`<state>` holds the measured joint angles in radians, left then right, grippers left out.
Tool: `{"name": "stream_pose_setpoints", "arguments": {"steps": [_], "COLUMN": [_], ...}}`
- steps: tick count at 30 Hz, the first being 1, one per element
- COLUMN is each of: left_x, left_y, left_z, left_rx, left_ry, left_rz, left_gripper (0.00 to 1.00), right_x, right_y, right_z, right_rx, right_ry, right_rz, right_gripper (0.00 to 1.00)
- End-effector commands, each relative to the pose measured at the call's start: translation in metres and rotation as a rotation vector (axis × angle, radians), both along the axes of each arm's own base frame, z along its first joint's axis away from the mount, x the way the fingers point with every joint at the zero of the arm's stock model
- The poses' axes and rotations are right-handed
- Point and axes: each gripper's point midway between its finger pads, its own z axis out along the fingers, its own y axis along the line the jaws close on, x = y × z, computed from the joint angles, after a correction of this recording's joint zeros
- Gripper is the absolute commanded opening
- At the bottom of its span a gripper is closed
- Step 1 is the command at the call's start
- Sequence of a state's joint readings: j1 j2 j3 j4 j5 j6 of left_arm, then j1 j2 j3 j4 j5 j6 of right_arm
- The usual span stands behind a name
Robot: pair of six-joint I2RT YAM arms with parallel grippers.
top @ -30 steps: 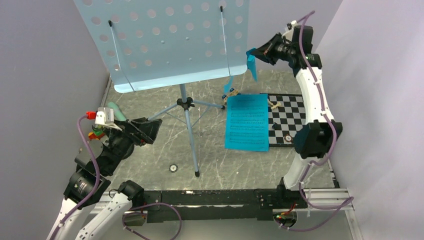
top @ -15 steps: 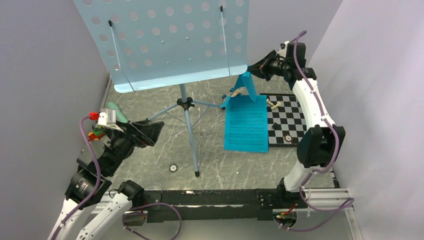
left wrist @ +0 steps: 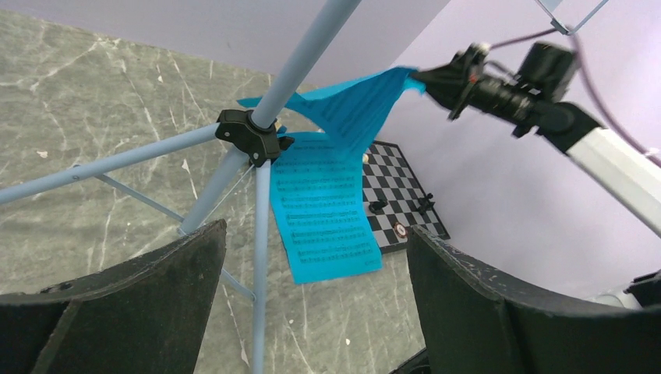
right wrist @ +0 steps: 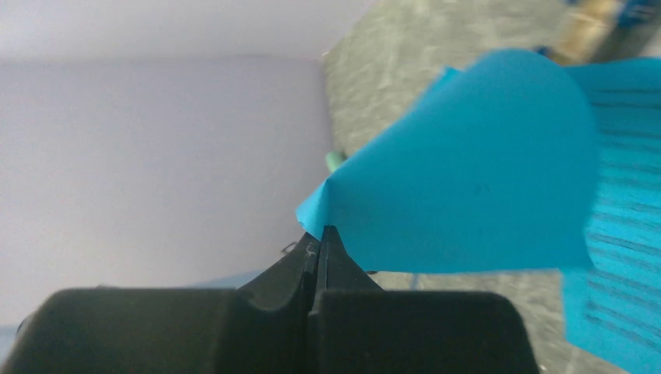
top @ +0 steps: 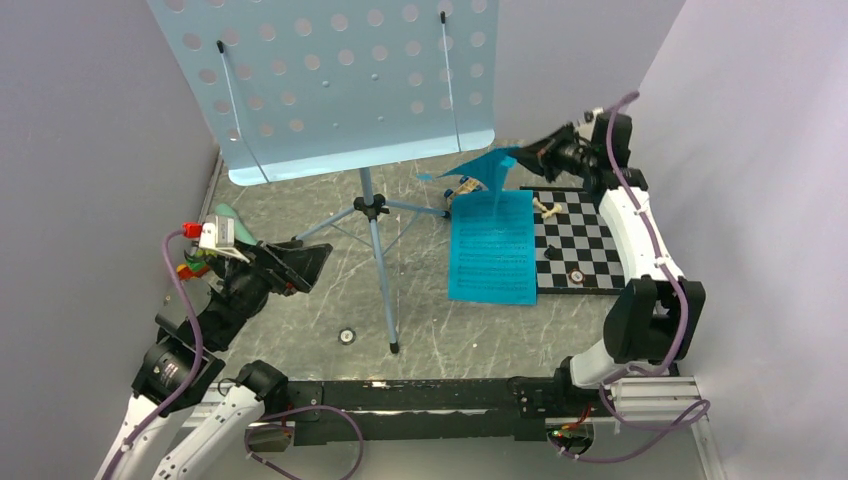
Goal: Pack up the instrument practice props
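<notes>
The pale-blue music stand [top: 340,90] stands upright at the middle back, its tripod hub [left wrist: 249,134] close in front of my left gripper. One turquoise music sheet [top: 490,245] lies flat on the table, overlapping the chessboard's left edge. My right gripper [top: 525,158] is shut on the corner of a second turquoise sheet [right wrist: 468,171] and holds it in the air above the far end of the flat one. My left gripper [left wrist: 312,241] is open and empty, held up at the left. A mint-green microphone tip [top: 226,213] shows behind my left wrist. The black mic stand is out of view.
A black-and-white chessboard [top: 578,240] with a few pieces lies at the right. Small toys [top: 463,187] sit beyond the flat sheet. Coloured blocks [top: 190,266] lie by the left wall. Grey walls close in on both sides.
My right gripper has come down with the sheet, which now spreads out leftward instead of hanging. The left arm has barely moved.
</notes>
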<state>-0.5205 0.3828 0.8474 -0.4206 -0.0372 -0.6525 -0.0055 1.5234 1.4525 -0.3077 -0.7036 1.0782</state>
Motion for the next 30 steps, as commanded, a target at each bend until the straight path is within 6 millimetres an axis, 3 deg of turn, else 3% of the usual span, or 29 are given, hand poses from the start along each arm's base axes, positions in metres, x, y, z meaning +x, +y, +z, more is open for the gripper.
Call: {"name": "stream_pose_setpoints", "arguments": {"steps": [1, 11, 19, 25, 30], "left_x": [-0.001, 0.001, 0.002, 0.003, 0.005], "left_y": [-0.009, -0.014, -0.021, -0.022, -0.023], "left_z": [0.006, 0.002, -0.011, -0.019, -0.024], "left_rx": [-0.039, -0.049, -0.063, -0.062, -0.056], "left_ry": [-0.005, 0.011, 0.048, 0.063, 0.073], "left_rz": [-0.043, -0.06, -0.085, -0.086, -0.085], "left_gripper": [0.89, 0.89, 0.88, 0.88, 0.88], "right_x": [0.003, -0.018, -0.06, -0.076, -0.075], "right_y": [-0.03, -0.027, -0.031, -0.04, -0.067], "right_z": [-0.051, -0.063, -0.14, -0.166, -0.18], "right_rx": [0.03, 0.018, -0.055, -0.129, -0.204], "right_ry": [0.111, 0.126, 0.248, 0.285, 0.301], "right_rz": [-0.072, -0.058, -0.071, -0.087, -0.153], "right_gripper": [0.0, 0.0, 0.0, 0.0, 0.0]}}
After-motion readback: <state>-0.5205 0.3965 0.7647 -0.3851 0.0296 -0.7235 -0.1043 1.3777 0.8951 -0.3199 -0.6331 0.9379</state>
